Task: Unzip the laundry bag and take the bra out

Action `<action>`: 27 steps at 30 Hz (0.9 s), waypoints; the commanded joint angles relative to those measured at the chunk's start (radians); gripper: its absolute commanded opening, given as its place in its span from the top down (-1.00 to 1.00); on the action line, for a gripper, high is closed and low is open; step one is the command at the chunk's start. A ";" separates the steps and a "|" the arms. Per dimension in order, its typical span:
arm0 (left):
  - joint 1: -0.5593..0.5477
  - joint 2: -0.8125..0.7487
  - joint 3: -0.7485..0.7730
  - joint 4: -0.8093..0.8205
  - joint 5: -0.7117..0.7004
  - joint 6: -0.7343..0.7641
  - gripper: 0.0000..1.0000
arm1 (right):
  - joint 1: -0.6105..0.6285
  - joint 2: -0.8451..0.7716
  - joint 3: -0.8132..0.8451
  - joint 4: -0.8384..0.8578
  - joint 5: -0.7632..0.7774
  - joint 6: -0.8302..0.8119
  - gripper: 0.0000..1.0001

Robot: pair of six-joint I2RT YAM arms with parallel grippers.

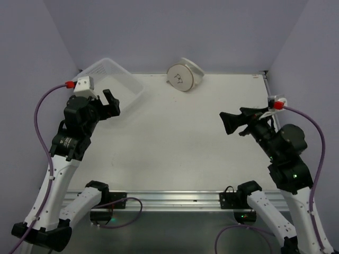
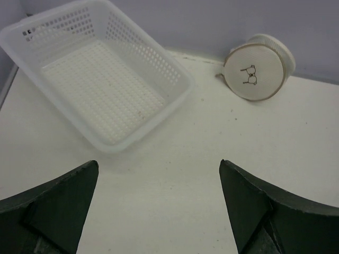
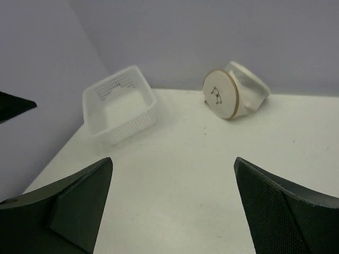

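the laundry bag, a round cream fabric drum, stands tilted on its rim at the middle of the table's far edge, contents hidden. the right wrist view shows more of its crumpled side wall. the left wrist view shows the gridded floor of the perforated white plastic basket in the far left corner. left gripper and right gripper both gape, grasping nothing.

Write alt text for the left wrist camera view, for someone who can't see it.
A round cream laundry bag with a bra pictogram stands on edge far right on the table, by the back wall. An empty white perforated basket sits far left, and the open left gripper frames the foreground.
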 commanded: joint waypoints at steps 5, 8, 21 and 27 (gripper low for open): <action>-0.010 0.077 -0.022 0.012 0.093 -0.048 -1.00 | 0.001 0.321 -0.038 0.170 -0.088 0.025 -0.97; -0.010 0.089 -0.025 0.028 0.112 -0.047 -1.00 | 0.001 0.519 0.001 0.273 -0.071 -0.011 -0.97; -0.010 0.034 -0.063 0.011 0.098 -0.031 -1.00 | -0.065 1.353 0.557 0.367 -0.223 -0.062 -0.97; -0.010 0.006 -0.079 -0.023 0.074 -0.031 -1.00 | -0.072 1.620 0.819 0.353 -0.244 -0.006 -0.97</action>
